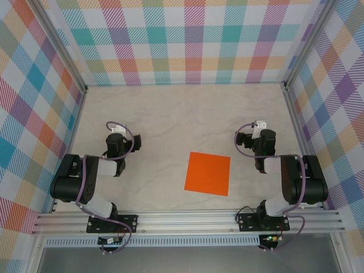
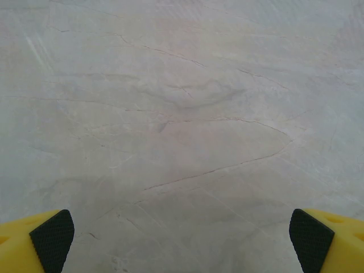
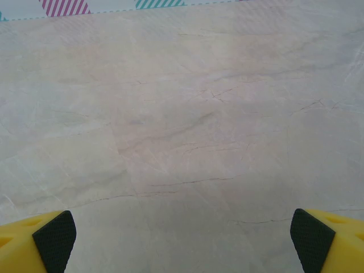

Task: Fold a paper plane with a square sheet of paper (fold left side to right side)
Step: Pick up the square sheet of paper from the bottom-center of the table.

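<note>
Thin bright orange square sheet of paper (image 1: 208, 173) is lying flat, unfolded on the pale marbled worktop (image 1: 170, 108) nearer the right arm, left gripper (image 2: 182, 239) and right gripper (image 3: 182, 239) hovering beyond, fingers spread wide and empty, so edge-pinching is risking sliding or crumpling it.

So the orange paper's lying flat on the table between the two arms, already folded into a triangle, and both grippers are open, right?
No: the paper is not folded; the top view shows it as a full square. Otherwise yes: it lies flat on the table between the left arm and right arm, and the left gripper and right gripper are open.
</note>
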`<control>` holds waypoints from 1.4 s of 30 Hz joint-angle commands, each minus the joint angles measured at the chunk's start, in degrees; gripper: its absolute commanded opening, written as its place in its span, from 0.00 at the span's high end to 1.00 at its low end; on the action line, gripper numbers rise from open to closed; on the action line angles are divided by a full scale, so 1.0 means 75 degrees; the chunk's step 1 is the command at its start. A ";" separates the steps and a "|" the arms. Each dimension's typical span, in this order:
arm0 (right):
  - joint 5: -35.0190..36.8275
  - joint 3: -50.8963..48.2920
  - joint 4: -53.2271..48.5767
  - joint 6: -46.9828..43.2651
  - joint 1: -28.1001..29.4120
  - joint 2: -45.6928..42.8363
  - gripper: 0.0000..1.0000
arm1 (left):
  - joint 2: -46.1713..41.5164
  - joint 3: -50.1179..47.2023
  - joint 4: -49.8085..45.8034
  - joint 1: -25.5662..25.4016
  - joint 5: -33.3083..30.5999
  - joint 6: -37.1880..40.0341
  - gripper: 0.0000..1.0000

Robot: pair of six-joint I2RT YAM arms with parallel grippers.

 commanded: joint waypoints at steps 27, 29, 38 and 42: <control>-0.0289 0.2909 -0.7116 0.0924 0.0065 -0.2503 0.00 | -0.3607 0.2604 -0.6339 -0.0513 0.1818 -0.2147 0.00; -0.0349 0.3450 -0.8471 0.1340 0.0103 -0.2566 0.00 | -0.3436 0.2843 -0.6813 -0.1126 0.2368 -0.2569 0.00; -0.0465 0.3618 -1.0680 0.2360 0.1608 -0.1999 0.00 | -0.1533 0.3791 -0.7433 -0.4125 0.3747 -0.3790 0.01; -0.0391 0.3438 -1.0414 0.2882 0.2356 -0.1340 0.00 | -0.0505 0.4078 -0.7213 -0.5113 0.4319 -0.4129 0.03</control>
